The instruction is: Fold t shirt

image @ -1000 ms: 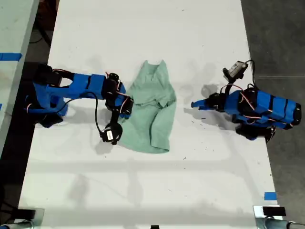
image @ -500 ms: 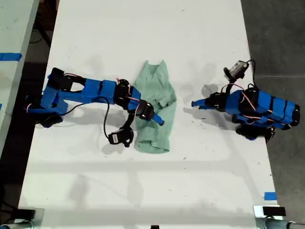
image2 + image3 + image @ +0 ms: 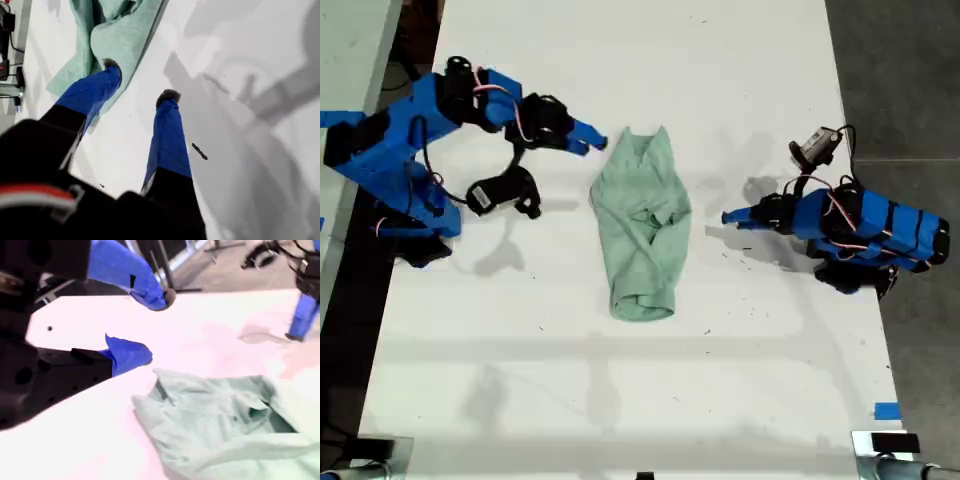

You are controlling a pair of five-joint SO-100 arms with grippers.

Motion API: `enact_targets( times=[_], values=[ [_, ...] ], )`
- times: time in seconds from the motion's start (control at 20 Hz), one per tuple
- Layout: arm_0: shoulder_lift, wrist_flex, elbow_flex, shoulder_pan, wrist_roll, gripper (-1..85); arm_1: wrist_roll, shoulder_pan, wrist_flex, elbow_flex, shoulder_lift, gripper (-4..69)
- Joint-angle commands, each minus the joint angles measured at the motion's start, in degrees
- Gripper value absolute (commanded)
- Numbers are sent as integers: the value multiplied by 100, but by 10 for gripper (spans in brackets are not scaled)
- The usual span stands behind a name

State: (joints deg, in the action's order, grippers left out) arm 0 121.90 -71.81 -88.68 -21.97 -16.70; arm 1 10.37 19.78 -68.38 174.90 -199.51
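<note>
Between open grippers, t shirt (image 3: 642,232), table (image 3: 620,400) bare around.

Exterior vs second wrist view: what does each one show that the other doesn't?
Exterior only: the t shirt's full outline, a narrow strip lying between the two arms, and a blue tape mark on the table.
Second wrist only: my second gripper close up, jaws open with nothing between them, and dark stand legs beyond the table.
Both: the t shirt and the white table.
</note>
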Motion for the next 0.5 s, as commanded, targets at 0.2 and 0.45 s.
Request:
enact_targets(
  times=[0.2,0.45],
  values=[
    [8402,2065,-8657,-896,853,-2,105,-26,9,343,-79,165],
    [8411,2197,-9984,-1582,686,-2,62,0,-105,352,-79,56]
  ],
)
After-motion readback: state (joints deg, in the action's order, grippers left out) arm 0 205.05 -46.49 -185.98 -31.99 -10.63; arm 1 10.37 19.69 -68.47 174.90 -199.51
